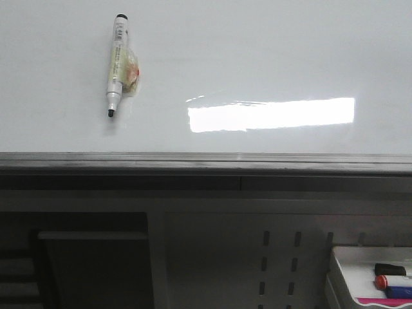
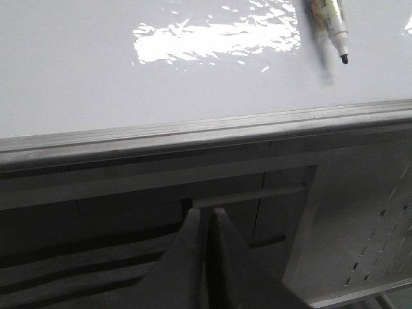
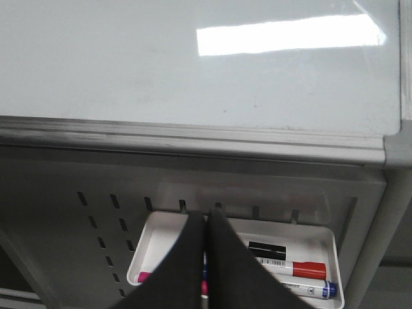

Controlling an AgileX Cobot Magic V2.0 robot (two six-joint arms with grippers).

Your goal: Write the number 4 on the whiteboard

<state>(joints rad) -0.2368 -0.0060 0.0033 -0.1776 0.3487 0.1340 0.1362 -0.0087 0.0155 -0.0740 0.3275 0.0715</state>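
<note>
The whiteboard (image 1: 257, 58) is glossy white with a grey edge rail (image 1: 206, 162) and shows a bright rectangular light reflection. No number 4 shows on it; its surface is blank. A white marker (image 1: 116, 61) with its black tip uncapped lies on the board at the left, with a yellowish tape wrap. It also shows in the left wrist view (image 2: 333, 22). My left gripper (image 2: 207, 212) is shut and empty, below the board's rail. My right gripper (image 3: 206, 212) is shut and empty, above the marker tray (image 3: 161, 228).
A small white tray (image 1: 344, 273) at the lower right holds a red-capped marker (image 3: 302, 269), a blue-capped marker (image 3: 309, 287), a pink one and a black piece (image 3: 266, 250). A grey perforated panel (image 1: 277, 257) runs under the rail. The board's right corner (image 3: 394, 145) is near.
</note>
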